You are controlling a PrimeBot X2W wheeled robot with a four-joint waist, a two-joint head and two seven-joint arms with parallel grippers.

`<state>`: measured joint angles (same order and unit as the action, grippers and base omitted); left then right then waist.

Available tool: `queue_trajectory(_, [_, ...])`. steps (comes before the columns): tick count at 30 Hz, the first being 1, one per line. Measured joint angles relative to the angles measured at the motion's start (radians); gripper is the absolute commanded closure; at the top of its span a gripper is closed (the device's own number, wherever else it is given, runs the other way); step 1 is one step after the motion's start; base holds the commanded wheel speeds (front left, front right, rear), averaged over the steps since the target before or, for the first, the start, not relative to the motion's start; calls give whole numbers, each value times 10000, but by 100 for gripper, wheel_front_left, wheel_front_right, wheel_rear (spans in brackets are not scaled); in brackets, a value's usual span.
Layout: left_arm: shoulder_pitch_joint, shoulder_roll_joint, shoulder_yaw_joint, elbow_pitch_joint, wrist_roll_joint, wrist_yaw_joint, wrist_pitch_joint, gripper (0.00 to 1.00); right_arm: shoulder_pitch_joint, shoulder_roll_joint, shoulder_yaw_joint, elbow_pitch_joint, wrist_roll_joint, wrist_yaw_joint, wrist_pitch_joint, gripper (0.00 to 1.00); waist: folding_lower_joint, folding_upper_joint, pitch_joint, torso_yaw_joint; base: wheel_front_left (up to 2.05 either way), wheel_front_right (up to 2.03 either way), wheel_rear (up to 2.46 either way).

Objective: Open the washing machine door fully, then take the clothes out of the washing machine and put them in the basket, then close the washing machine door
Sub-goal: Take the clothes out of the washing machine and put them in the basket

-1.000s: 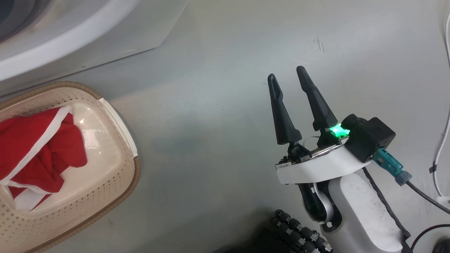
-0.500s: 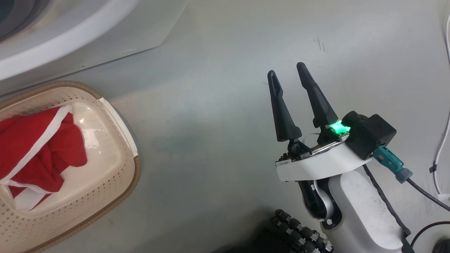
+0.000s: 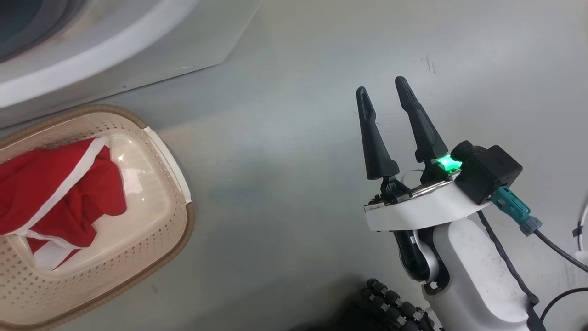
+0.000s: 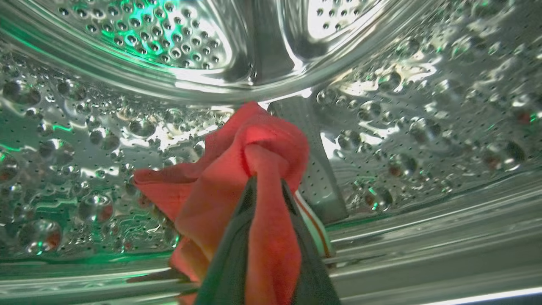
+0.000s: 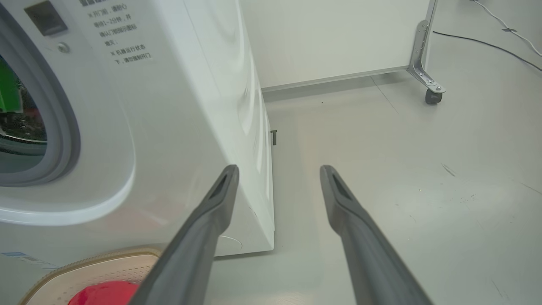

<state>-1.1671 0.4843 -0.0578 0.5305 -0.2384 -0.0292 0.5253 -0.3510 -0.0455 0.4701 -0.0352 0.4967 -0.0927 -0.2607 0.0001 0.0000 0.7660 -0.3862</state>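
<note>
In the left wrist view my left gripper (image 4: 267,183) is inside the steel drum (image 4: 381,127) of the washing machine, shut on a bunched fold of red clothes (image 4: 237,178) that shows a striped edge. The white washing machine (image 5: 169,106) stands at the left of the right wrist view, its opening ringed in grey. The cream basket (image 3: 187,220) sits on the floor in front of the machine (image 3: 115,55) and holds red clothes (image 3: 59,193) with white trim. My right gripper (image 3: 381,85) hangs open and holds nothing over bare floor, to the right of the basket. The washing machine door is out of view.
Grey floor stretches to the right of the machine. A white panel on a metal foot with a caster (image 5: 432,96) stands at the back. Cables (image 3: 558,250) trail along the floor at the right. The basket's rim (image 5: 84,262) lies to the left of my right gripper (image 5: 277,169).
The head camera has shifted, sliding the basket and machine slightly right in view. My right gripper has barely moved, still open. My left gripper has shut.
</note>
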Motion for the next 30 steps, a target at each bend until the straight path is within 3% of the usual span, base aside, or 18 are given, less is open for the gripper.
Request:
queue_trajectory(6, [618, -738, 518, -359, -497, 326, -1726, 100, 0, -2, -54, 121, -205, -29, 0, 0, 0, 0, -240, 233, 0, 0, 0])
queue_trajectory(16, [2170, -1599, 568, -1039, -596, 433, -4111, 100, 35, -10, -251, 512, -800, -6, 0, 0, 0, 0, -779, 725, 0, 0, 0])
queue_trajectory(30, [4346, -2545, 165, -1933, -458, 606, -6443, 100, 665, -33, -535, 1037, -1442, 205, 0, 0, -1, 0, -1973, 1495, 0, 0, 0])
